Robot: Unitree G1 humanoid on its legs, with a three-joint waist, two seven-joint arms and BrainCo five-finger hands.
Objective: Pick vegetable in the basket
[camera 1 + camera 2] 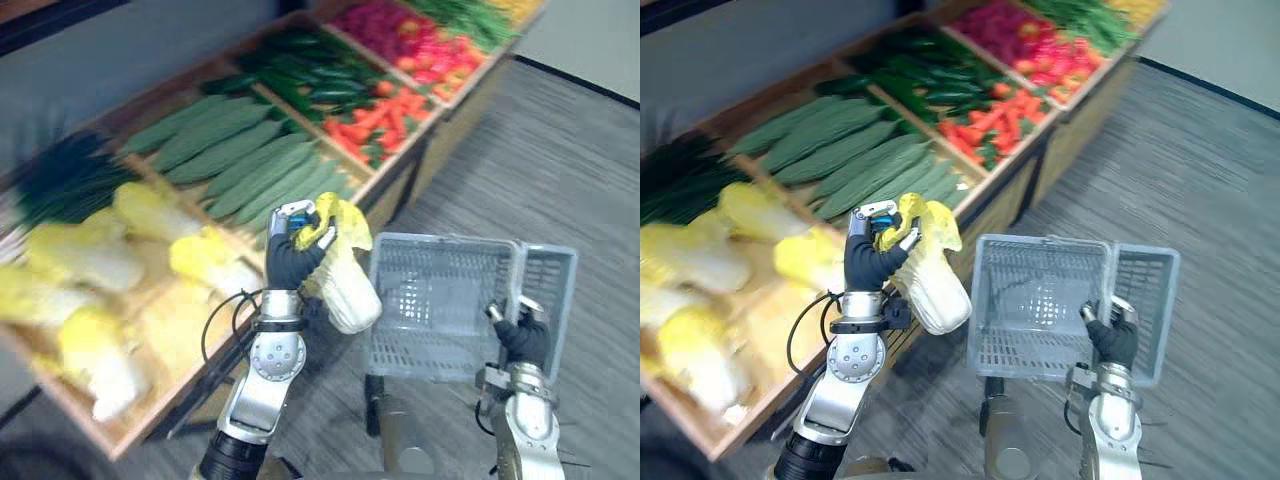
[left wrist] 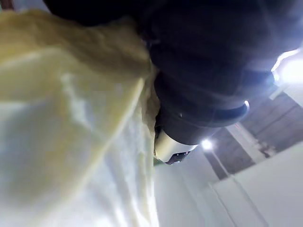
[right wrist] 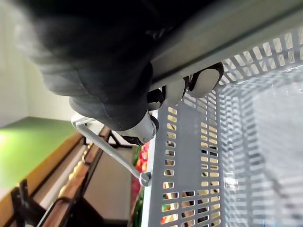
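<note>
listing one napa cabbage [image 1: 345, 290]: crinkled yellow leaves uppermost, pale white stalk end pointing down. it was clasped in the left hand [image 1: 292, 258], whose fingers were partly buried under the leaves. the cabbage hung in the air just beside the grey plastic basket [image 1: 440, 290], not inside it. the right hand [image 1: 522, 340] was clamped on the basket's rim, fingertips [image 3: 206, 79] hooked over the wall. other cabbages [image 1: 80, 260] lay blurred on the wooden stand [image 1: 452, 128].

Basket [image 1: 440, 300] – grey perforated plastic; shelf [image 1: 395, 175] – wood.
</note>
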